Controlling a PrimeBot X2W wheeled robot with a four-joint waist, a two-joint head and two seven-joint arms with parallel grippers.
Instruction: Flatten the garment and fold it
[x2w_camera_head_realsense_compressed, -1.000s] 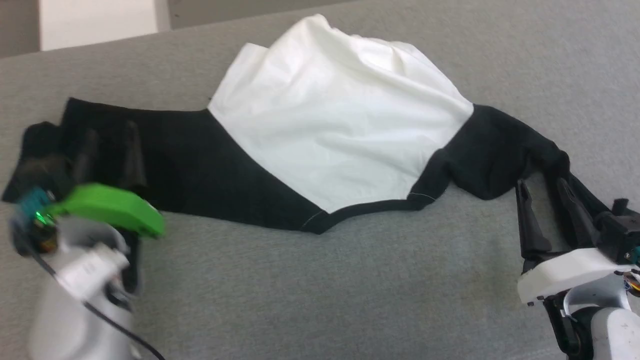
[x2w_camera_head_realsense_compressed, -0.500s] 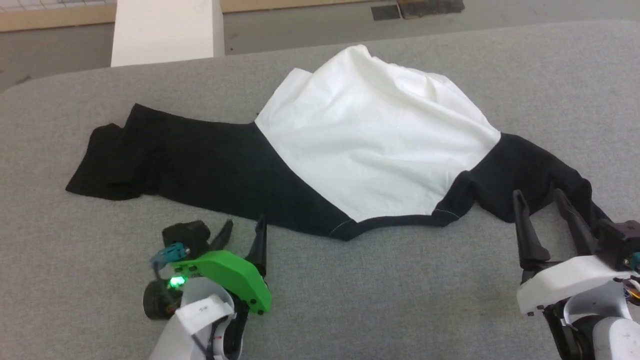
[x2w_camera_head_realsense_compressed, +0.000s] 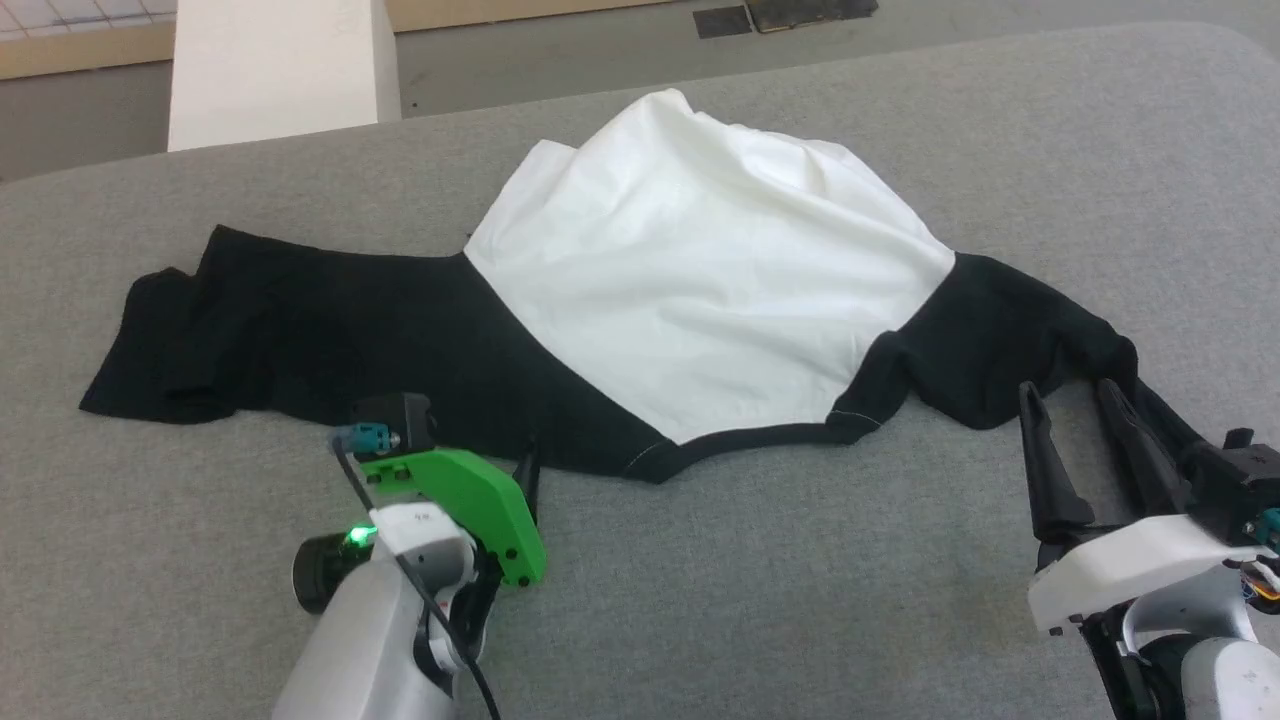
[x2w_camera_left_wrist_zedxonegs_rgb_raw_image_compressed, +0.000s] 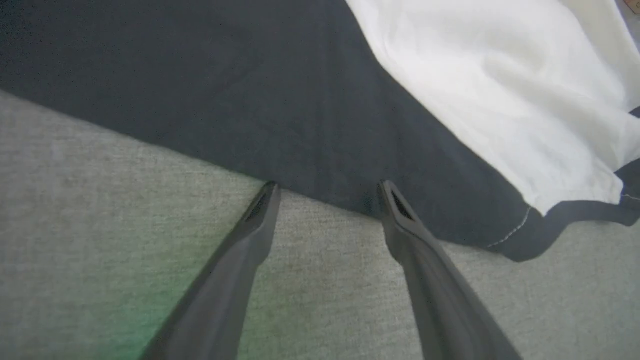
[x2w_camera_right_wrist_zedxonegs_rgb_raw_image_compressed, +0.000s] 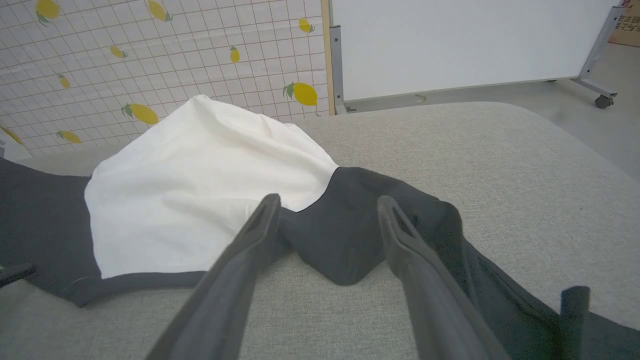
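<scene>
Nearest the robot, the left gripper (x2w_camera_left_wrist_zedxonegs_rgb_raw_image_compressed: 327, 186) stands over the grey table (x2w_camera_head_realsense_compressed: 800, 600) with its jaws apart. Nothing lies between them. In the left wrist view both fingertips sit right at the near edge of the shirt's black left sleeve; whether they touch the cloth cannot be told.

The right gripper (x2w_camera_head_realsense_compressed: 1065, 388) is at the table's near right, also with its jaws spread and gripping nothing. Its fingers point toward the black right sleeve. The tail of that sleeve runs down past the outer finger toward the gripper's body.

The shirt (x2w_camera_head_realsense_compressed: 700, 280) lies spread sideways across the middle of the table. The white body panel is in the centre, rumpled and humped at its far side. The left sleeve stretches out fairly flat, with folds at its cuff end. The right sleeve is bunched and creased. A black hem runs along the near edge of the white panel.

Beyond the table's far edge on the left stands a white box (x2w_camera_head_realsense_compressed: 280, 70). Further back, the right wrist view shows a lemon-print tiled wall (x2w_camera_right_wrist_zedxonegs_rgb_raw_image_compressed: 150, 50) and a white board (x2w_camera_right_wrist_zedxonegs_rgb_raw_image_compressed: 450, 40) on a wheeled frame.
</scene>
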